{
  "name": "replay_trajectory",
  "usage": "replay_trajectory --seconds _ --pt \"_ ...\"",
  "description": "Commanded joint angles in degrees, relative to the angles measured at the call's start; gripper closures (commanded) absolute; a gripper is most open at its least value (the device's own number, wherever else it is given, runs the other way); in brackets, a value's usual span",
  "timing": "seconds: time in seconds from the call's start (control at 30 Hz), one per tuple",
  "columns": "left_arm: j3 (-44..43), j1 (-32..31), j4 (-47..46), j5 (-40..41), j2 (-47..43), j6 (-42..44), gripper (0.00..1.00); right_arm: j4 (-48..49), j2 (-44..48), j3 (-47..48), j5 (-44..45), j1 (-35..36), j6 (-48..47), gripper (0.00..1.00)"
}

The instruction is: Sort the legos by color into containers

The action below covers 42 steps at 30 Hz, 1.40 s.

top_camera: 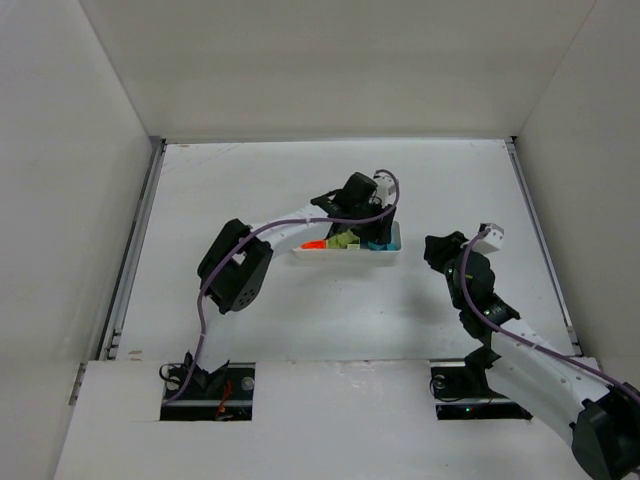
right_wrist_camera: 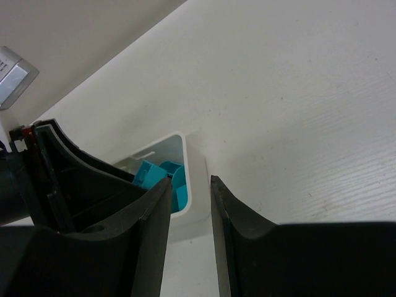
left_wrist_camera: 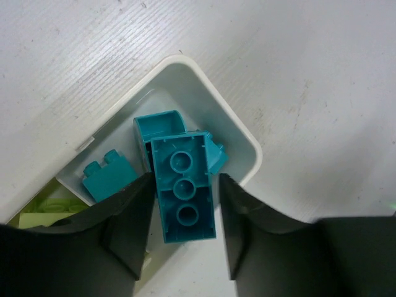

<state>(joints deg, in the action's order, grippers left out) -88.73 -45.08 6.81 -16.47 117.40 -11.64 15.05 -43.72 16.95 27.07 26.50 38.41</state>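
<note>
Brick: teal brick (left_wrist_camera: 185, 198) being let go by the left gripper (left_wrist_camera: 185, 177), hollow side facing the wrist camera.
Position: over the tray (left_wrist_camera: 241, 133), at its end compartment, above three teal blocks (left_wrist_camera: 108, 176) lying inside.
Axis: long side runs along the fingers, jaws on both long flanks.
Right gripper (right_wrist_camera: 190, 185): jaws narrowly apart, empty, off the tray's end.
Next: likely just a straight drop.
</note>
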Motion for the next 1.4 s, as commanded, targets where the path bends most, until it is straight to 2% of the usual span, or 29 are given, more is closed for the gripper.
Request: replay_trajectory --seconds 0.0,0.03,0.23,0.27,0.3,0.43,0.57,0.8,0.87,0.97,1.13,1.27,1.37 --pt "-2.94 -0.75 0.13 1.52 -2.17 1.97 0.51 2.88 0.39 -0.08 0.00 -0.53 0.43 0.63" --pt "-2.85 -0.75 0.13 2.05 -2.88 1.97 0.46 2.88 0.39 -0.08 0.00 -0.53 0.43 0.62" --pt "-1.54 0.12 0.13 3.37 -7.01 1.97 0.30 3.23 -0.13 0.01 0.00 -0.62 0.43 0.62" --pt "-1.01 0.30 -0.04 3.72 -7.88 1.97 0.22 3.23 -0.13 0.01 0.00 -0.62 0.43 0.62" --pt "-0.23 0.39 -0.39 4.07 -8.94 1.97 0.00 3.23 -0.05 0.01 0.00 -0.62 0.35 0.62" --pt "3.90 1.18 -1.53 7.32 -14.29 1.27 0.00 3.23 0.57 -0.25 0.18 -0.62 0.35 0.61" --pt "11.54 1.97 -5.13 13.55 -22.02 -1.53 0.00 3.23 0.48 -0.25 0.18 -0.62 0.35 0.61" --pt "31.57 2.06 -8.30 27.52 -40.73 -13.48 0.00 3.23 0.57 -0.51 1.14 -0.97 0.26 0.60" --pt "37.55 2.67 -7.52 31.13 -47.32 -16.65 0.00 3.23 0.39 -0.51 1.32 -1.06 0.43 0.55" --pt "45.20 5.04 -2.17 36.58 -57.69 -21.74 0.00 2.88 1.36 -0.86 2.72 -1.15 0.35 0.52" --pt "54.26 11.54 12.15 40.29 -70.45 -28.87 0.00 2.62 3.56 -1.66 4.83 -1.23 0.26 0.38" --pt "59.28 15.41 20.51 39.85 -75.91 -32.47 0.00 2.53 2.86 -1.66 6.24 -1.23 -0.18 0.31" --pt "60.60 16.04 22.55 39.59 -77.50 -33.88 0.00 2.27 2.86 -1.74 8.52 -0.97 -0.79 0.27"
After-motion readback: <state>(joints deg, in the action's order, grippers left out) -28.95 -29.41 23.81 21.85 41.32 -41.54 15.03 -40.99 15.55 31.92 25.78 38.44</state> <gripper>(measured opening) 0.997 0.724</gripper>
